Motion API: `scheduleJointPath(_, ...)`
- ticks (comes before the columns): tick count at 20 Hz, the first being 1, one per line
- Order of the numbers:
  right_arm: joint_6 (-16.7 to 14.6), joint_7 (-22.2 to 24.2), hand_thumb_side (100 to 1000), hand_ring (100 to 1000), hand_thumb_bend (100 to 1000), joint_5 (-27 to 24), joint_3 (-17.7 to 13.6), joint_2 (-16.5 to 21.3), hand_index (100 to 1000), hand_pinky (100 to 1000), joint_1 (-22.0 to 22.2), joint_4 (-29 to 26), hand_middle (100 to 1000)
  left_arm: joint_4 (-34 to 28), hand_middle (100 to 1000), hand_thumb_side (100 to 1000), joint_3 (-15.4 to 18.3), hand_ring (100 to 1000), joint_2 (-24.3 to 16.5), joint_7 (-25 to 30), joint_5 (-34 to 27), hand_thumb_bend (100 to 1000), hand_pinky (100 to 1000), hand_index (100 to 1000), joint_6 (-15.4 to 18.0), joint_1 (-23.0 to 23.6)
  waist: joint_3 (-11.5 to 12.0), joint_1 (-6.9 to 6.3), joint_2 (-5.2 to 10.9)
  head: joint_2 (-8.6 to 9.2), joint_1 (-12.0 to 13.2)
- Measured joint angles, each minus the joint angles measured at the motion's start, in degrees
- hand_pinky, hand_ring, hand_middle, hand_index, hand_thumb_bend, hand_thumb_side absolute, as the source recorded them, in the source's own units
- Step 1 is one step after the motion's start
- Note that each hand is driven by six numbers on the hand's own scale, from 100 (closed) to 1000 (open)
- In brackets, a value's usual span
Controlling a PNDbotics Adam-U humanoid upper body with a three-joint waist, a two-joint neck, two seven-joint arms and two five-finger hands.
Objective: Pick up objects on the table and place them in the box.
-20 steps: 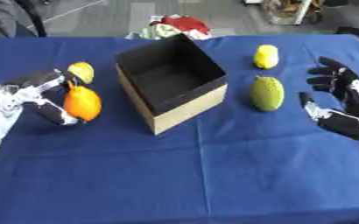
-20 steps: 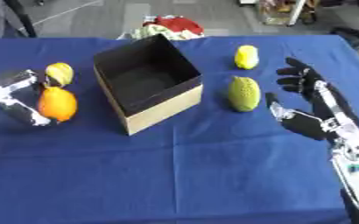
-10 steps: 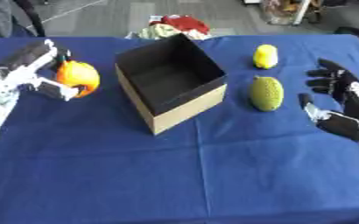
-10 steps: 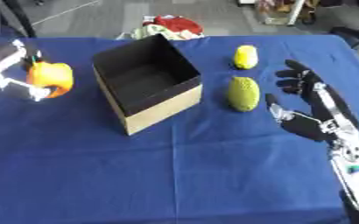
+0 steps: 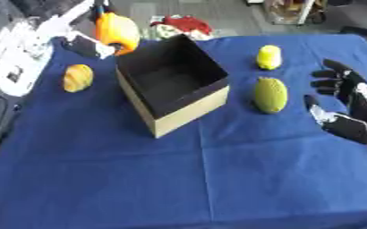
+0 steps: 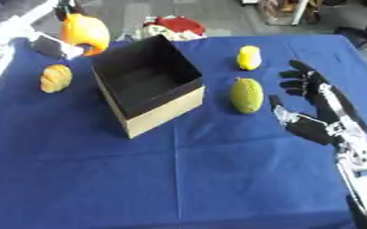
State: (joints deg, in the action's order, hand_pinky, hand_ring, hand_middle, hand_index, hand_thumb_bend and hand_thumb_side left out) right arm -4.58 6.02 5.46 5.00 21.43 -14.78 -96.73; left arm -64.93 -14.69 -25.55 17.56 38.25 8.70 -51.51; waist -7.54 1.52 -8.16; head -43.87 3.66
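An open cardboard box with a dark inside stands on the blue table. My left hand is shut on an orange fruit, held up in the air beside the box's far left corner. A small orange-yellow croissant lies on the cloth left of the box. Right of the box lie a green oval fruit and, farther back, a yellow fruit. My right hand hovers open with fingers spread, just right of the green fruit, not touching it.
A red and white bundle lies beyond the table's far edge behind the box. Bare blue cloth fills the whole near half of the table.
My left hand has lifted the orange fruit off the table and carried it up and right, toward the box's far left corner. The small orange-yellow croissant now shows uncovered. The right hand has barely moved.
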Motion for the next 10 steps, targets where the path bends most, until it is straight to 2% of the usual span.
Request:
scheduleJointPath(1,0.0,0.0,125,799,219,-0.1,0.0,0.0,962,821,-0.1,0.0,800,1.1,571,140,-0.1,576,0.9,0.0,0.1,474,700,730,1.0,-0.2,-0.2,0.00,0.00,0.00,0.1)
scheduleJointPath(2,0.0,0.0,127,799,212,-0.1,0.0,0.0,963,821,-0.3,0.0,799,1.9,600,208,-0.2,605,1.6,0.0,0.2,554,716,753,2.0,-0.5,-0.3,0.00,0.00,0.00,0.2)
scheduleJointPath(3,0.0,0.0,127,799,211,-0.1,0.0,-0.1,963,821,-0.3,0.0,799,2.3,613,237,-0.3,618,2.1,-0.1,0.1,587,723,764,2.9,-0.7,-0.4,0.00,0.00,0.00,0.2)
scheduleJointPath(5,0.0,0.0,128,798,207,-0.2,0.1,-0.2,963,821,-0.3,0.0,799,2.5,691,340,-0.3,685,2.7,-0.6,-0.1,720,752,837,4.1,-1.1,-0.5,0.00,0.00,0.00,0.3)
scheduleJointPath(6,0.0,0.0,129,798,202,-0.2,0.1,-0.3,962,822,-0.3,0.0,799,2.4,732,411,-0.3,715,2.9,-0.9,-0.3,817,766,886,4.4,-1.2,-0.5,0.00,0.00,0.00,0.3)
scheduleJointPath(8,0.0,0.0,130,797,201,-0.3,0.3,-0.5,962,821,-0.3,0.0,798,2.0,784,463,-0.3,754,2.9,-1.4,-0.6,913,790,936,4.8,-1.2,-0.5,0.00,0.00,0.00,0.2)
scheduleJointPath(10,0.0,0.0,131,797,199,-0.4,0.3,-0.5,963,821,-0.3,0.0,798,1.1,798,483,-0.3,764,2.8,-1.5,-1.0,942,797,939,5.0,-1.2,-0.5,-0.05,0.00,0.00,0.2)
